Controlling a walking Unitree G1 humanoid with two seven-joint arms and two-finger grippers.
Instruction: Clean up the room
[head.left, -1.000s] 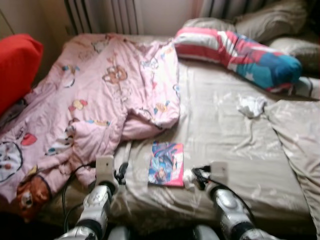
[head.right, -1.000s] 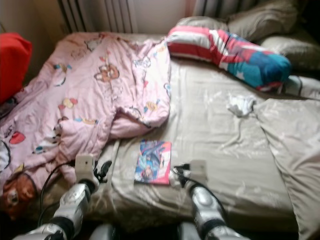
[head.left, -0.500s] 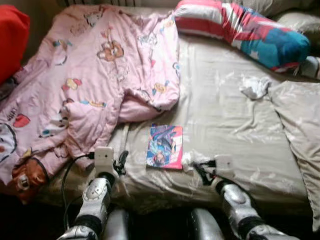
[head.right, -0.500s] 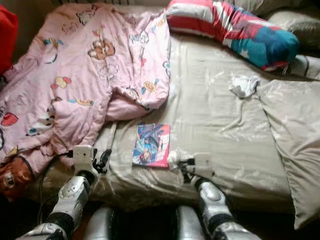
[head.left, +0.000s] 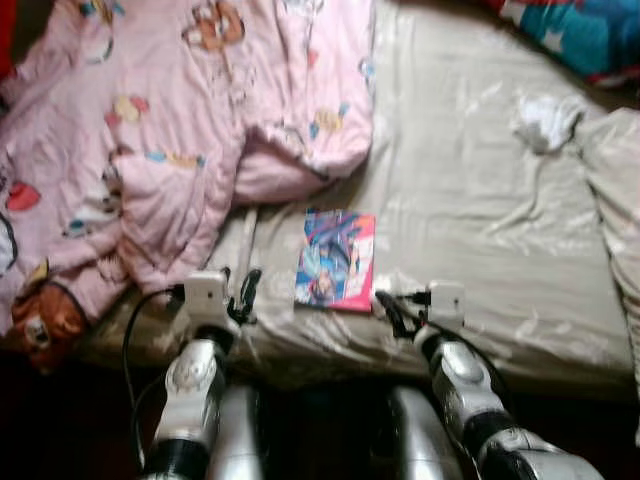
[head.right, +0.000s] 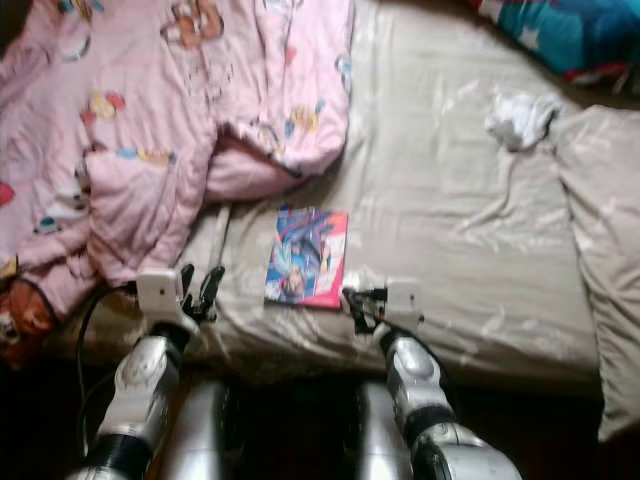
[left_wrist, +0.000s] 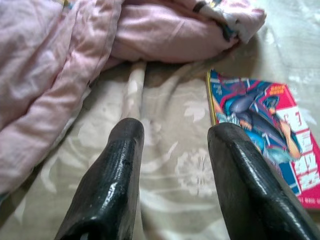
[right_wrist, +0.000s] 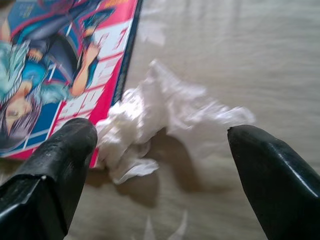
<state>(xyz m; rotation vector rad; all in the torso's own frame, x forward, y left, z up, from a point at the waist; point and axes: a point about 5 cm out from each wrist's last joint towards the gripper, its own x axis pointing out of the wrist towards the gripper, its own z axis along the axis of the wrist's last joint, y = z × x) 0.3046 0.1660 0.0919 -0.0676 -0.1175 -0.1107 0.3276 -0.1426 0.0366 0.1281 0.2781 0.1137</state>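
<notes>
My right hand (right_wrist: 160, 145) sits low at the near edge of the bed (head.left: 470, 200), fingers (right_wrist: 60, 165) spread wide apart w/ a crumpled white tissue (right_wrist: 150, 125) lying between them on the sheet, not gripped. The tissue is a small, wrinkled wad, touching the near right corner of a comic book (head.left: 337, 258). In the head views the hand (head.left: 385, 305) is just right of that book's corner. The book lies flat, face up, cover in pink, red and blue w/ cartoon figures; it's near the front edge of the bed, between my two hands. My left hand (left_wrist: 172, 165) hovers over the beige flower-print sheet just left of the book, fingers (left_wrist: 107, 185) apart, nothing between them; in the left eye view it's at (head.left: 243, 295). Beyond it a pink quilt (head.left: 190, 110) w/ bear prints is bunched up over the left part of the bed, its folded edge close to the book's far end. Farther back on the right there's a second white crumpled wad (head.left: 545, 118) on the sheet, a beige blanket (head.right: 600, 230) along the right side, and a blue-red pillow (head.left: 580, 35) at the far corner.
</notes>
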